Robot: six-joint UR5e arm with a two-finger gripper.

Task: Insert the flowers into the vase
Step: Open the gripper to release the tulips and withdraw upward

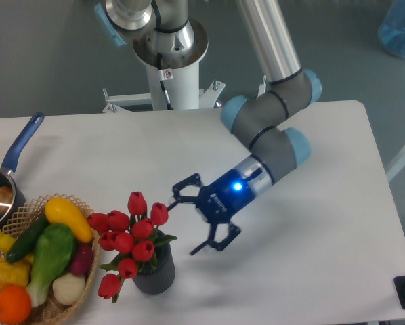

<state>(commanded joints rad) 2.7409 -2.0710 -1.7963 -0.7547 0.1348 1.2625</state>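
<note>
Camera view shows you the flowers [130, 233] seated in the vase [154, 276] on the counter [324, 271], leaning toward the basket [67, 298]; your gripper [196, 217] hangs released just beside them; insertion looks done; next, retreat clear.

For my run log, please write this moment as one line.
gripper: open, empty, right of flowers | flowers: in vase, leaning left | vase: upright on table | task: inserted
</note>
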